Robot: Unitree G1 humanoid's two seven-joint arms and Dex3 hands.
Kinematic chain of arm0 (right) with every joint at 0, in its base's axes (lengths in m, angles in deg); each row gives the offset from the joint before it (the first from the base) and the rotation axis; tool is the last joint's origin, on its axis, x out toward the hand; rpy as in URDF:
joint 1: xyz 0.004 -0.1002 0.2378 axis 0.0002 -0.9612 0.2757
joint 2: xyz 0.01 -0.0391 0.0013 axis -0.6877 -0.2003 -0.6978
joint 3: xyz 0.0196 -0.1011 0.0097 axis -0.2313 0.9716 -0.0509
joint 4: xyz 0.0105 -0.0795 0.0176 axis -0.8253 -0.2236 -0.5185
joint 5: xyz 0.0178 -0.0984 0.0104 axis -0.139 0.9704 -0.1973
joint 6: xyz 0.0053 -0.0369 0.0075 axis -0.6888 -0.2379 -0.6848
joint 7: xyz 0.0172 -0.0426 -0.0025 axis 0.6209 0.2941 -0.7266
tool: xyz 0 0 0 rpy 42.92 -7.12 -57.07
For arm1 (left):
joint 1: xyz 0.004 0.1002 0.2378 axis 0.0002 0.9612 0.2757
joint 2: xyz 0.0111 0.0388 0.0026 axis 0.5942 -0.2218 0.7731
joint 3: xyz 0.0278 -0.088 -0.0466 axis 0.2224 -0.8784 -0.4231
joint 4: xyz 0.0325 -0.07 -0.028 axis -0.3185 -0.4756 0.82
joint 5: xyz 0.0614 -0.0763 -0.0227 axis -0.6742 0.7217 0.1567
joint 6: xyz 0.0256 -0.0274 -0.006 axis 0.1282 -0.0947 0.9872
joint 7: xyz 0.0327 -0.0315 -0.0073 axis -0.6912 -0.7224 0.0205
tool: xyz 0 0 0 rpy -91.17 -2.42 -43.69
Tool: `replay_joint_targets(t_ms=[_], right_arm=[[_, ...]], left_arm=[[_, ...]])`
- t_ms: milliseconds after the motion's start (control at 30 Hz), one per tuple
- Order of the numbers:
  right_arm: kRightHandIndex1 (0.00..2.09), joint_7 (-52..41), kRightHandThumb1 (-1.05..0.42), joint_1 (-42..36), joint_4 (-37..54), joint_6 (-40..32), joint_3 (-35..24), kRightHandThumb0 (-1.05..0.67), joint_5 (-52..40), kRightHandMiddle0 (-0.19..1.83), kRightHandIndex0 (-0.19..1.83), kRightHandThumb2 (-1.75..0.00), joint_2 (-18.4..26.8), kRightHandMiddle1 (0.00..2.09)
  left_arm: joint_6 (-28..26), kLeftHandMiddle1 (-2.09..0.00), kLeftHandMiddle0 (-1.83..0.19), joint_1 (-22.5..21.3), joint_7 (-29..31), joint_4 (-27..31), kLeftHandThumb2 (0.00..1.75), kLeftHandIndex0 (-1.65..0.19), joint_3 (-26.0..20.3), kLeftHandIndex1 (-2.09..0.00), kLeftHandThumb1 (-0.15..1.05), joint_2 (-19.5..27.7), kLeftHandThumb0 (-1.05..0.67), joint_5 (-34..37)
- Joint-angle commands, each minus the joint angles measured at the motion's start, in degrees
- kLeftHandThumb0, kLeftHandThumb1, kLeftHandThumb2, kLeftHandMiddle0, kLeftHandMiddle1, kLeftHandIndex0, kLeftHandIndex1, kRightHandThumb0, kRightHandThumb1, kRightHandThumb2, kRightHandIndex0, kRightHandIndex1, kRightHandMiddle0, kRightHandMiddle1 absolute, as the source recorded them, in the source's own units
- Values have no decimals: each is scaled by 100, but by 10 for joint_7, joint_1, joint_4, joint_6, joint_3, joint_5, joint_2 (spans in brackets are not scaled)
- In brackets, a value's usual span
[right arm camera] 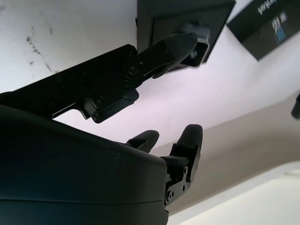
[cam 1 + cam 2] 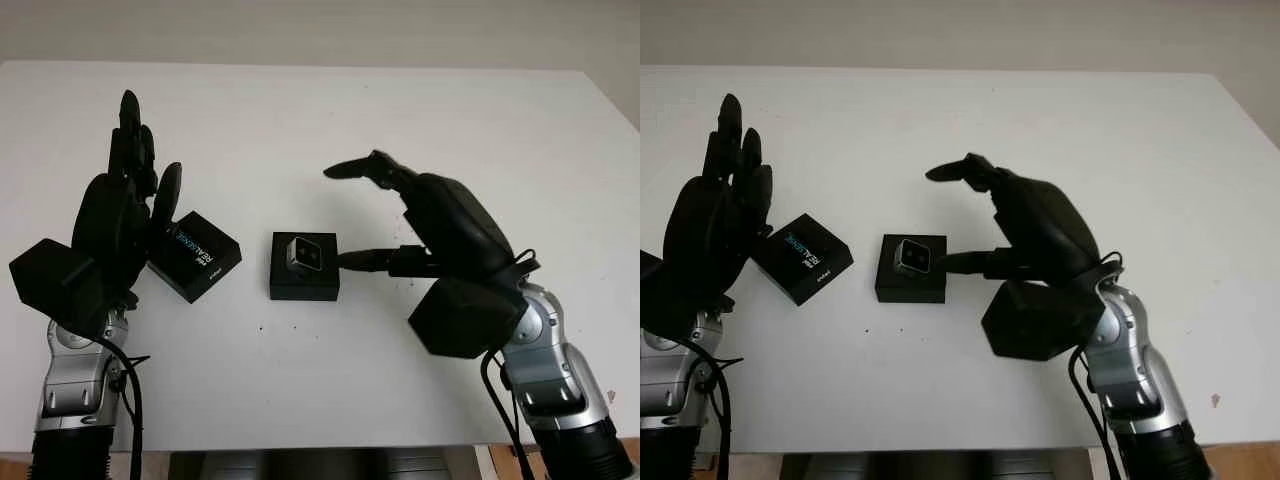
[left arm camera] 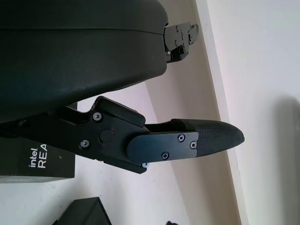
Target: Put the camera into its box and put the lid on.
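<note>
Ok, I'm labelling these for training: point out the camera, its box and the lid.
camera [image 2: 303,254], left eye view, its silver front face.
box [image 2: 303,287], left eye view, its near black wall.
lid [image 2: 195,256], left eye view, its printed top.

The small silver camera [image 2: 303,255] sits lens-up inside its open square black box [image 2: 304,283] at the table's middle, while the flat black lid [image 2: 195,255] with white lettering lies askew just left of it.
</note>
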Motion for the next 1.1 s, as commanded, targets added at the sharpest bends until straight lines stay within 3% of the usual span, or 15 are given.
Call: replay_joint_targets(t_ms=[0,500,1067], right_arm=[[38,10,-89,-2,-4,-5,11,-67,17,16,29,-6,-6,83],[41,117,-92,21,-88,-10,53,-76,91,12,16,-6,-61,104],[40,134,-93,16,-98,-31,58,-73,84,13,16,-5,-85,108]], left_arm=[[5,0,19,-3,2,-1,51,19,1,0,105,-1,-79,2],[16,-1,19,-8,-2,-14,51,19,1,0,105,-6,-78,-2],[14,-1,19,-8,-6,-14,50,19,2,0,105,-9,-79,-1]])
